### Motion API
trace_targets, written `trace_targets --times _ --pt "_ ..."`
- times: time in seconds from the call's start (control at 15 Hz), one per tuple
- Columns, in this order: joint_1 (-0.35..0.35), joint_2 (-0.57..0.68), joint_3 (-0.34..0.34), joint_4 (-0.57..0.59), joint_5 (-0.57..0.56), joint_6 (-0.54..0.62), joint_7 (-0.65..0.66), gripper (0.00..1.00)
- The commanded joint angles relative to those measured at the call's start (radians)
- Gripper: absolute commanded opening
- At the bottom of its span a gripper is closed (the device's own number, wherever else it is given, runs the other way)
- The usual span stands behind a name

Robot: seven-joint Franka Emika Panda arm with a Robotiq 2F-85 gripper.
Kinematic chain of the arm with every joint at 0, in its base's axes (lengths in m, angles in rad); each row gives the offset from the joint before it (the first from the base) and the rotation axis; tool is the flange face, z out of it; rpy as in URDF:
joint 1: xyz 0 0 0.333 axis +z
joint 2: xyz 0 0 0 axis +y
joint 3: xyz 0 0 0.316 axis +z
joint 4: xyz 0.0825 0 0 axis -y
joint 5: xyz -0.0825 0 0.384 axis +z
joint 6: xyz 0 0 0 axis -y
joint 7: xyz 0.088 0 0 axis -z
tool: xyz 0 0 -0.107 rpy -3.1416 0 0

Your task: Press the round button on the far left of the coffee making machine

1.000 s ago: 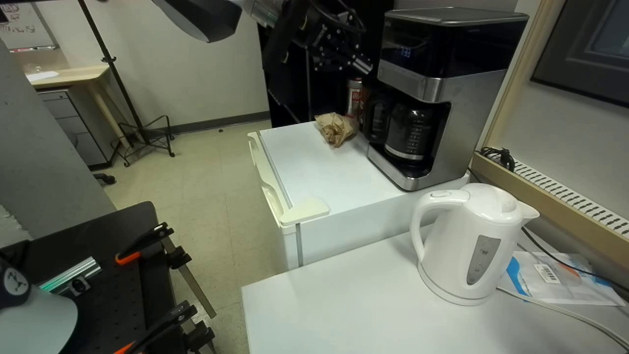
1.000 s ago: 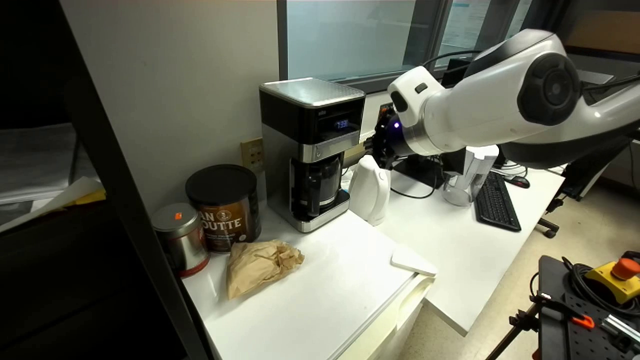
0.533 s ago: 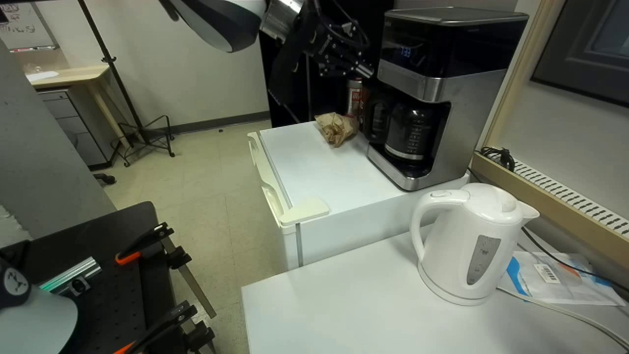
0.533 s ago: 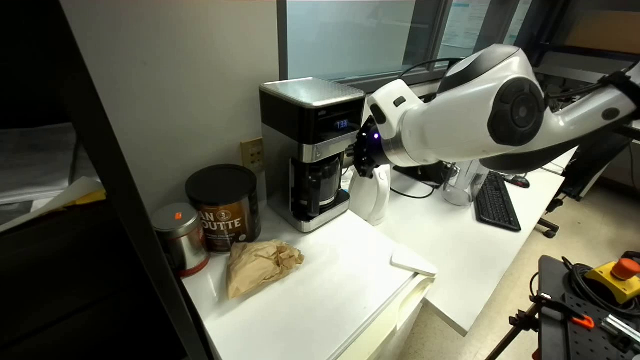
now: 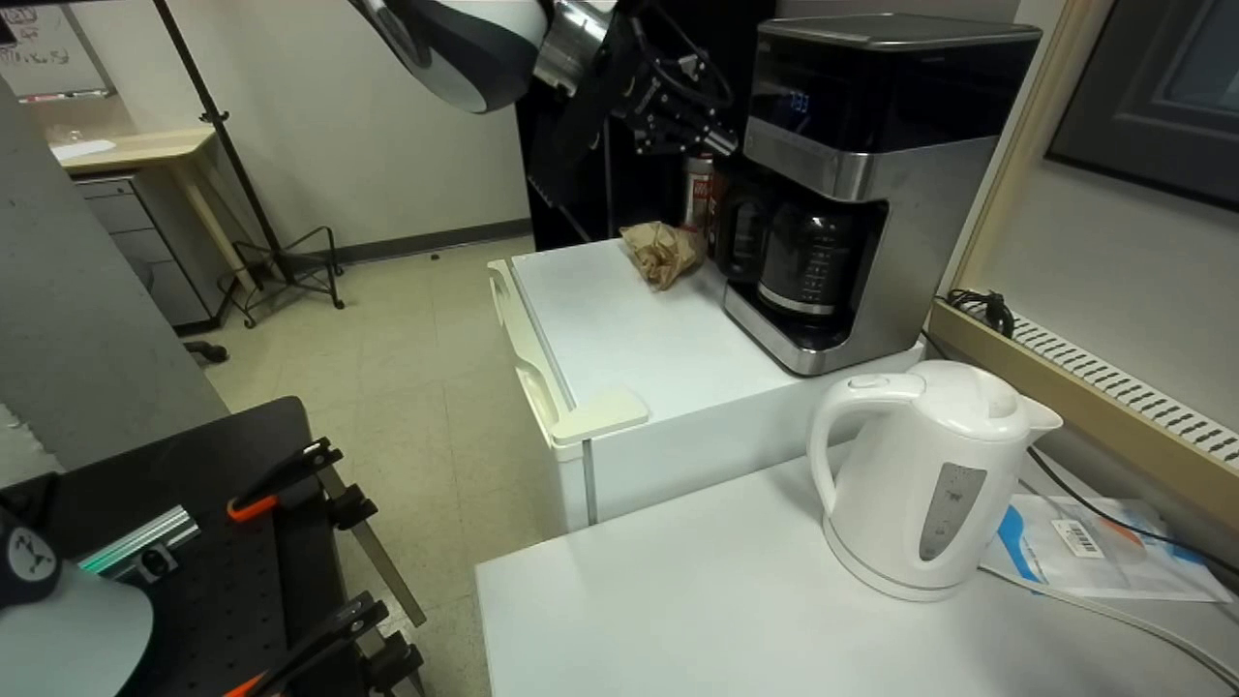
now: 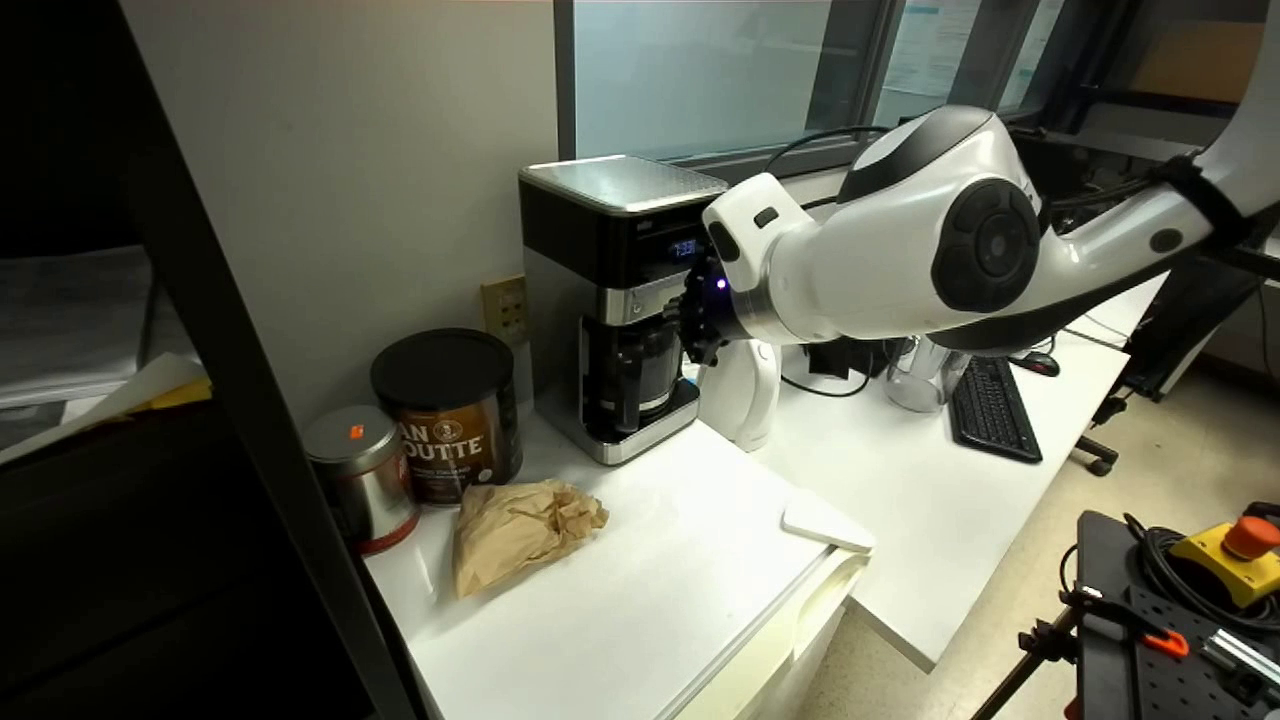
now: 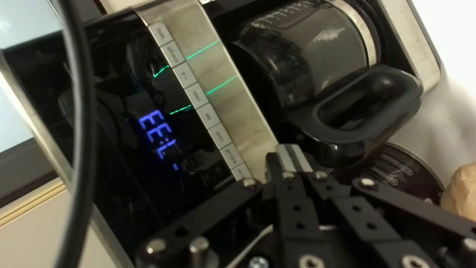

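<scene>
The arm [image 6: 880, 250] reaches further left and lower in an exterior view than it did a second ago, and the picture's edge cuts off its far end. The white unit [image 5: 639, 339] is unchanged and bears the coffee making machine [image 5: 934, 223], upright in its same spot; the right edge of the machine's front, visible a second ago, is now partly covered by the arm in an exterior view [image 6: 565, 250]. The white kettle [image 6: 740, 395], unmoved just beside it, has its top hidden in that view. The gripper [image 7: 293, 157] has its jaws clenched, the fingertips [image 7: 302, 160] meeting; it is near the machine's silver-grey strip [image 7: 238, 108], but whether it touches cannot be told. The carafe [image 7: 308, 59] sits inside the machine as before, cropped by the wrist view's top edge. The row of rectangular buttons [image 7: 197, 95] runs behind the gripper at its lower end, its labels mostly too blurred to read. The lit clock [image 6: 684, 248] shows 7:33, as earlier. A small round mark [image 6: 637, 308] at the strip's left end is too small to identify.
</scene>
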Motion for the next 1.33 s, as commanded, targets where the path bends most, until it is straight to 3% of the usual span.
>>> trace_targets --times 0.0,1.27 --pt "0.001 0.049 0.001 0.062 -0.042 0.018 0.034 0.00" --pt "-0.001 0.120 0.001 0.145 -0.090 0.019 0.066 0.00"
